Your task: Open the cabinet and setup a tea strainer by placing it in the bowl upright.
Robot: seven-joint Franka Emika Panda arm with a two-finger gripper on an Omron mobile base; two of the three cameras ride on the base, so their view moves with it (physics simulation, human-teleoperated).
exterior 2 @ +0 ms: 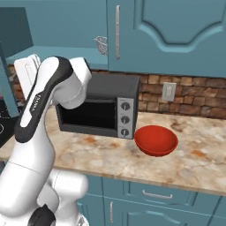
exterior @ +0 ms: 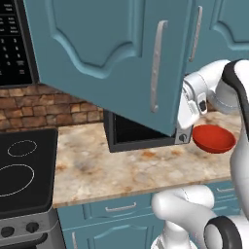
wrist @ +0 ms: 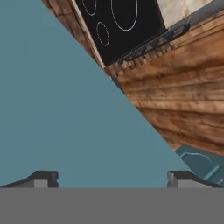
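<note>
Right base view: the tea strainer (exterior 2: 102, 45), a small silver mesh basket, sits in the upper middle of the frame, inside the cabinet (exterior 2: 167, 35) on its bottom shelf, at the edge of the open compartment just left of a closed door's long silver handle.

Bowl (exterior 2: 156, 140): red, shallow, on the counter (exterior 2: 194, 163) at centre right, just beside the lower right corner of the black toaster oven (exterior 2: 98, 106).

Left base view: the cabinet's open door (exterior: 112, 53) swings out toward the camera across the upper centre, its vertical bar handle at centre right. The bowl (exterior: 214, 138) lies at right, past the door's lower corner.

Hand view: the gripper (wrist: 112, 178) has its jaws spread wide, the two tips far apart at the bottom edge, nothing between them. A flat teal surface fills the left; a black cooktop (wrist: 118, 26) lies at the top.

Other: brick backsplash (exterior 2: 190, 92) with a wall outlet (exterior 2: 168, 92) at right.
</note>
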